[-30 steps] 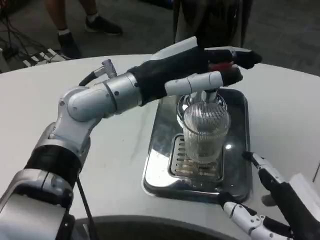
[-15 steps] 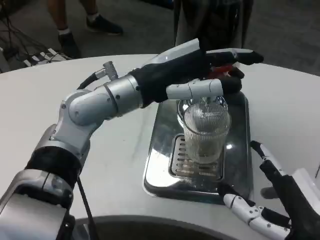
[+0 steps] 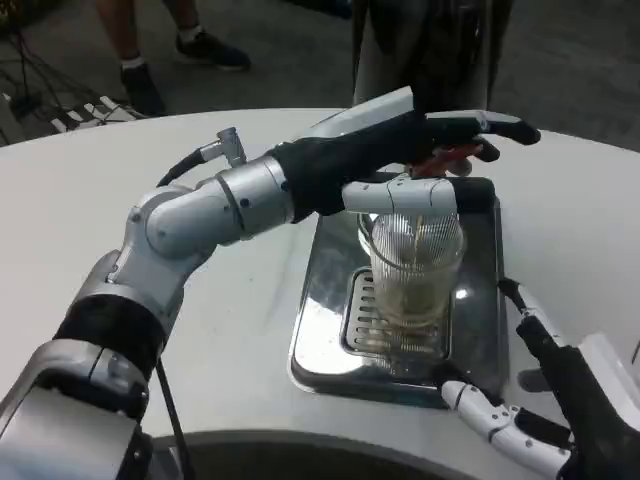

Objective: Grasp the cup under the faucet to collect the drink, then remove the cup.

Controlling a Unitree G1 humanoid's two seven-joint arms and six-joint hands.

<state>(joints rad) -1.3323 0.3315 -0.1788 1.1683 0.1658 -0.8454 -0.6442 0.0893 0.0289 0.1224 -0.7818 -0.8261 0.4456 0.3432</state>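
Note:
A clear ribbed cup (image 3: 412,270) stands upright on the grate of a steel drip tray (image 3: 322,330), with a thin stream falling into it and pale liquid at its bottom. My left hand (image 3: 400,150) reaches over the cup from the left, its fingers lying on the red faucet lever (image 3: 447,154) above the rim. My right hand (image 3: 560,400) hovers low at the tray's front right corner, fingers spread, holding nothing and apart from the cup.
The tray sits on a white round table (image 3: 150,170). A dark dispenser body (image 3: 430,50) rises behind the tray. A person's legs and cables (image 3: 130,60) are on the floor beyond the table's far edge.
My left hand has shifted a little down and right on the lever, and liquid now runs into the cup. My right hand has moved slightly forward.

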